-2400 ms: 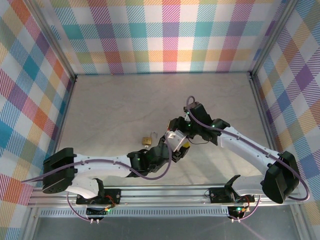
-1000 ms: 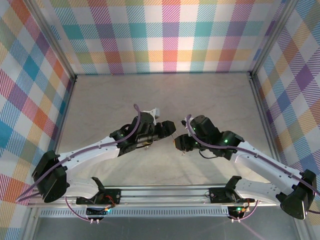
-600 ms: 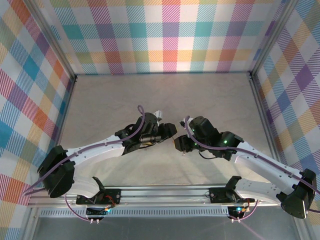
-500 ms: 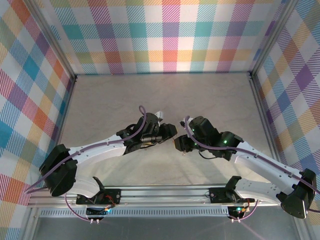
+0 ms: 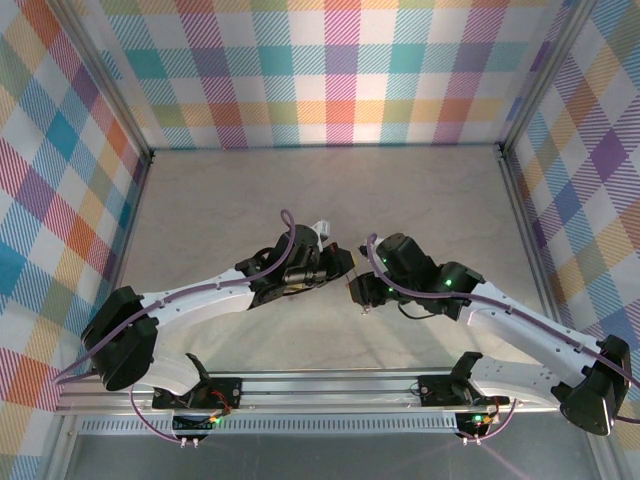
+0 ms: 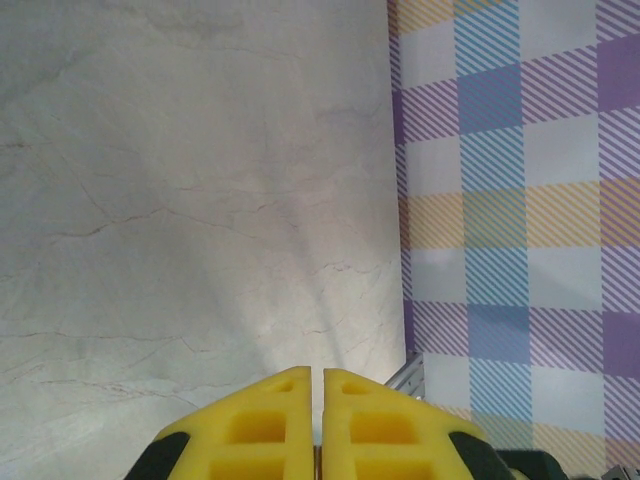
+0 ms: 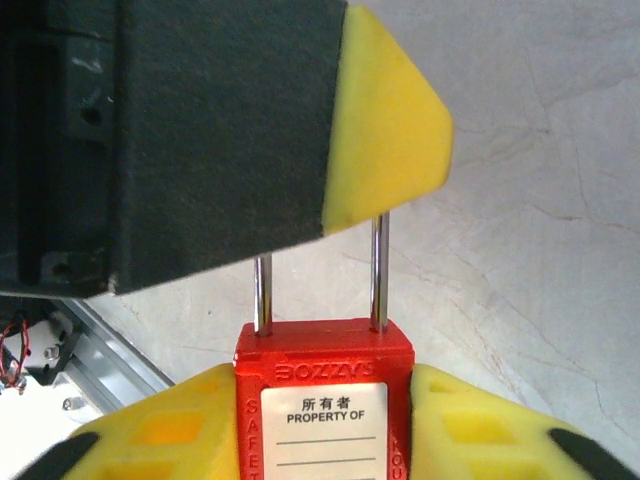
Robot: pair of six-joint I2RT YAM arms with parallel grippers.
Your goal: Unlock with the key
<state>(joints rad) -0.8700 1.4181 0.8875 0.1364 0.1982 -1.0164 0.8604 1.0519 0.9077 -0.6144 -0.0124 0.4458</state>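
Marbled grey table, plaid walls. Top view: we list the left gripper and right gripper nearly tip to tip at frame centre. Left wrist view: yellow pads drawn together at the bottom edge; whether a key sits between them we cannot tell. Right wrist view: red padlock, lower centre, clamped between the right gripper's pads, shackle upward, its top hidden behind the left gripper's finger. We judge it rigid, light, slick at the shackle; best held by the body's flat sides.

White arm links, black joints, purple cables (looped at wrists), yellow foam fingers
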